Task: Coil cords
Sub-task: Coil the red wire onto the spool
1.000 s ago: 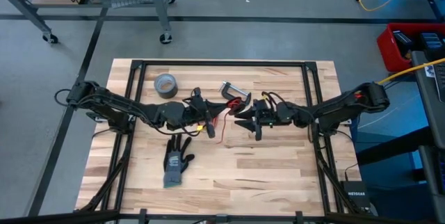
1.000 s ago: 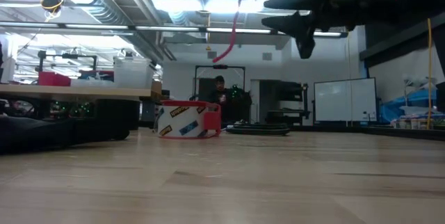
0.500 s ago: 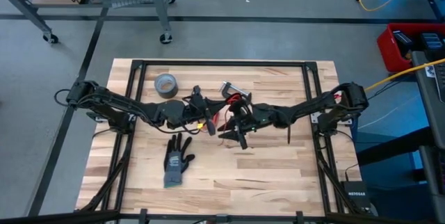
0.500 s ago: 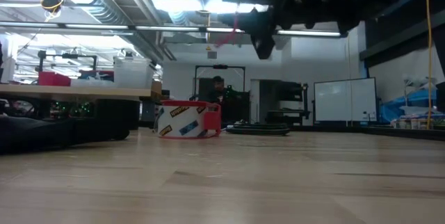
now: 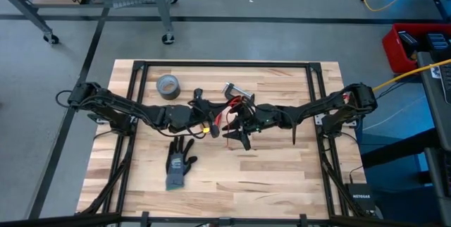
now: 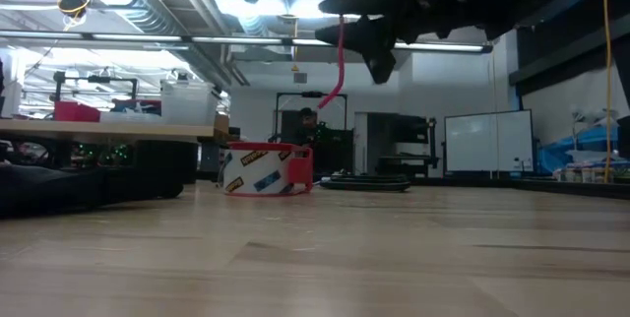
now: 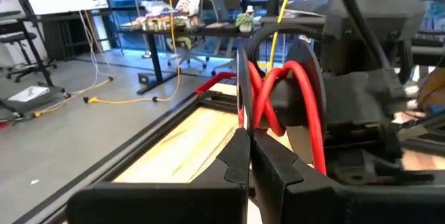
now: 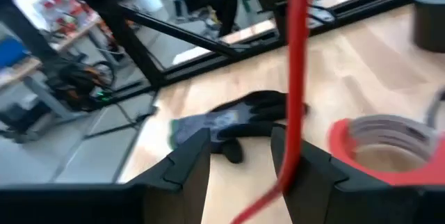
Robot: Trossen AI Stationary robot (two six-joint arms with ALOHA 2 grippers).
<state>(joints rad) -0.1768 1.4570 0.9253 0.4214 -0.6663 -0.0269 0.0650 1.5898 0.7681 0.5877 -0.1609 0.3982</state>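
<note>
The red cord [image 5: 235, 104] is held up over the table's middle, between my two grippers. My left gripper [image 5: 213, 129] is shut on it, and its loops [image 7: 295, 95] bunch just past the fingertips. One strand [image 6: 340, 51] hangs down, its end clear of the table. My right gripper [image 5: 237, 137] is open at this strand [image 8: 297, 64], which runs down close beside one finger [image 8: 306, 161]. My left gripper pinches the red cord [image 7: 244, 116] between its two shut fingers, at their free ends. The fingers lie level and point toward the table's right side. The cord's loops stand beyond them, lifted clear, and one slack strand hangs below. Whether my right gripper touches the strand, I cannot tell.
A grey duct-tape roll [image 5: 168, 84] lies at the far left and a metal clamp [image 5: 233, 89] lies beyond the grippers. A dark glove [image 5: 180, 163] lies near the front. A red-edged tape ring [image 6: 266, 169] stands on the table.
My right gripper has moved toward the table's left, up to my left gripper and the red cord, staying open. The hanging strand now drops straighter.
</note>
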